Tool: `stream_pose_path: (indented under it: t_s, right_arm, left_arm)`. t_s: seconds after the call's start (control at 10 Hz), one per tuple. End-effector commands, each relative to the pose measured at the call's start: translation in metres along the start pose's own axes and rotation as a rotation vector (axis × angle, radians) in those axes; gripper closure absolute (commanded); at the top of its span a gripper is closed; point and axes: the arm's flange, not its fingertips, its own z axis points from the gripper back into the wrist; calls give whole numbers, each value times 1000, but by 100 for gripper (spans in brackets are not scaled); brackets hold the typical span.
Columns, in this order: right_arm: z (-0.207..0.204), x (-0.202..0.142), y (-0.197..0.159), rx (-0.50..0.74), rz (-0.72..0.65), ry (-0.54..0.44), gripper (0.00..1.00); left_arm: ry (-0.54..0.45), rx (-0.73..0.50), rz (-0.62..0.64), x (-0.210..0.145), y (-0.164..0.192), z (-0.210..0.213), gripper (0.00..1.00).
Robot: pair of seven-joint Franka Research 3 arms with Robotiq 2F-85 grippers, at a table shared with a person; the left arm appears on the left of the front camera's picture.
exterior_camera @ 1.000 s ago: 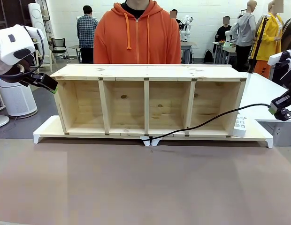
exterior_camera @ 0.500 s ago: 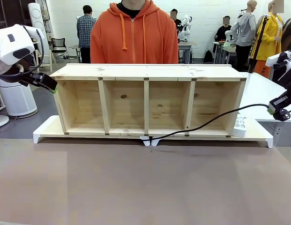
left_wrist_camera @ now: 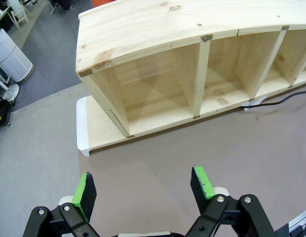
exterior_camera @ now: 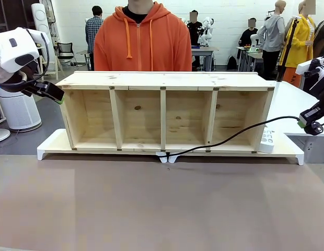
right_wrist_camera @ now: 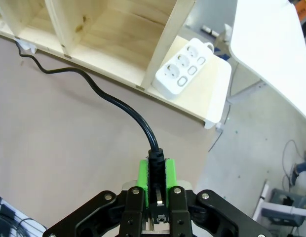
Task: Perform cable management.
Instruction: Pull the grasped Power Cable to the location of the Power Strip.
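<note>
A thin black cable (exterior_camera: 232, 135) runs from a white clip (exterior_camera: 167, 156) at the front edge of the shelf base, up and to the right. Its plug end sits between the green pads of my right gripper (exterior_camera: 304, 122), which is shut on it, raised off the table at the far right. In the right wrist view the cable (right_wrist_camera: 101, 91) curves away from my right gripper (right_wrist_camera: 156, 174) toward the shelf. My left gripper (exterior_camera: 56, 97) hovers high at the left end of the shelf, and in the left wrist view it (left_wrist_camera: 143, 186) stands open with nothing between its fingers.
A four-compartment wooden shelf (exterior_camera: 164, 80) lies on a white base (exterior_camera: 49, 144) across the table. A white power strip (exterior_camera: 267, 140) rests on the base at the right end, also visible as the strip (right_wrist_camera: 185, 71) in the right wrist view. A person in an orange hoodie (exterior_camera: 143, 44) stands behind the shelf.
The person behind the shelf has shifted a little to the left. Both arms and the cable have stayed where they were.
</note>
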Motion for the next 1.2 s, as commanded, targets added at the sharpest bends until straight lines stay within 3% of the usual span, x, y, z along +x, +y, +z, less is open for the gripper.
stream_pose_path:
  t_s: [0.0, 0.2, 0.6, 1.1]
  right_arm:
    - [0, 0, 0, 0, 0, 0, 84]
    - [-5, -2, -22, -10, -51, 9, 84]
    - [4, 42, -62, -50, -78, -77, 84]
    - [-7, 91, -82, -23, -70, -159, 84]
  left_arm:
    - [-4, 2, 0, 1, 0, -1, 0]
    - [-4, 2, 0, 1, 0, -1, 0]
    - [-4, 2, 0, 1, 0, -1, 0]
    - [-4, 2, 0, 1, 0, -1, 0]
